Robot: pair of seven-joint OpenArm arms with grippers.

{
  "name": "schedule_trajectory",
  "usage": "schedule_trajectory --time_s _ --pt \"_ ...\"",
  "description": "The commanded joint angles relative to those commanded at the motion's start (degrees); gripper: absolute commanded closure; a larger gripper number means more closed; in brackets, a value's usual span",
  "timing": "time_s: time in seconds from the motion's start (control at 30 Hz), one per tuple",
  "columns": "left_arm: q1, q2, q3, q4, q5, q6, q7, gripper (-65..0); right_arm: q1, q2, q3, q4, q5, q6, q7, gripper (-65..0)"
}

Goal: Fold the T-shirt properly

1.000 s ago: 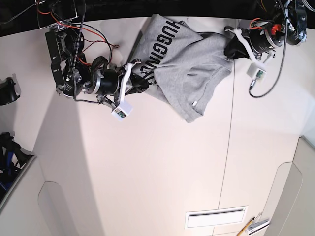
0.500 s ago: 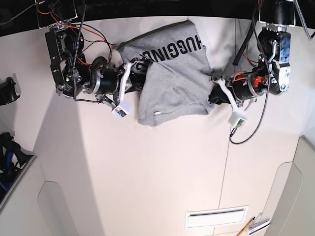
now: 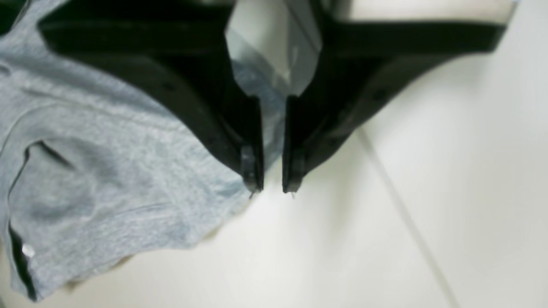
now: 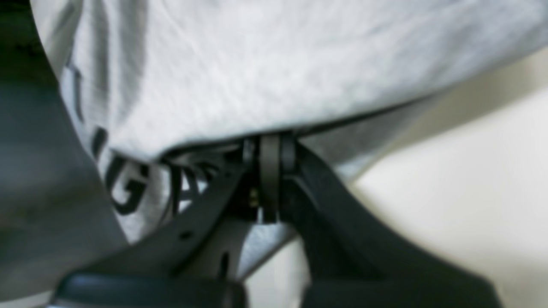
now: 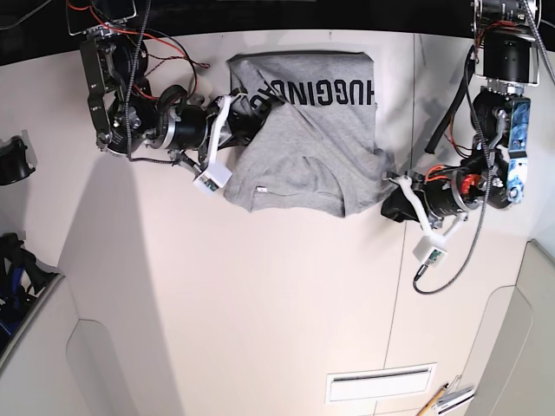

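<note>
The grey T-shirt [image 5: 312, 147] lies partly spread at the far middle of the table, its black lettering [image 5: 321, 91] along the far edge and a small white label [image 5: 258, 190] near the front hem. My right gripper [image 5: 241, 130] sits at the shirt's left side. In the right wrist view this gripper [image 4: 269, 149] is shut on a fold of cloth [image 4: 278, 64] that drapes over it. My left gripper [image 5: 392, 206] is at the shirt's right front corner. The left wrist view shows this gripper [image 3: 272, 184] nearly closed, with grey fabric [image 3: 107, 179] beneath and beside its empty jaws.
A seam [image 5: 408, 286] runs down the white table on the right. A vent slot [image 5: 381, 381] and pens [image 5: 447, 399] lie at the front right. Dark gear [image 5: 13, 160] and a bin [image 5: 22, 286] stand off the left edge. Cables hang around both arms.
My left gripper has pulled the shirt's right corner toward the front, and the shirt has opened out flatter. My right gripper shifted slightly toward the back, still holding cloth.
</note>
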Motion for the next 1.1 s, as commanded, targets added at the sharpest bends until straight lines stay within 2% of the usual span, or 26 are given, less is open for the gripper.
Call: schedule_trajectory --time_s 0.17,0.33,0.4,0.6,0.73,0.8,1.1 --pt "6.1 -4.0 -7.6 9.3 -5.8 -2.2 4.3 -8.6 -0.1 1.0 4.0 7.5 0.7 0.02 -7.5 0.0" --pt "18.8 -4.5 -17.5 18.9 -8.9 -2.4 7.3 -8.6 -4.0 7.4 7.5 11.2 7.4 0.07 -8.2 0.0" --pt "24.3 -4.5 -22.0 21.5 -9.8 -2.4 7.4 -8.6 -5.9 9.6 8.8 12.4 9.7 0.68 -9.4 0.0" --pt "40.7 -4.5 -31.7 25.4 -10.8 -2.4 7.8 -8.6 -13.7 16.1 9.9 16.3 12.9 0.70 -10.2 0.0" --pt "52.0 -4.5 -32.5 25.6 -10.9 -2.4 8.8 -8.6 -20.8 20.6 9.9 16.3 14.2 0.79 -10.4 0.0" --pt "56.3 -4.5 -32.5 25.6 -11.0 -2.4 8.8 -8.6 -24.5 21.7 9.9 16.3 14.6 1.70 -10.4 0.0" --pt "74.0 -4.5 -31.0 24.9 -11.0 -2.4 8.2 -8.6 -38.3 27.1 9.9 16.2 16.0 1.70 -10.3 0.0"
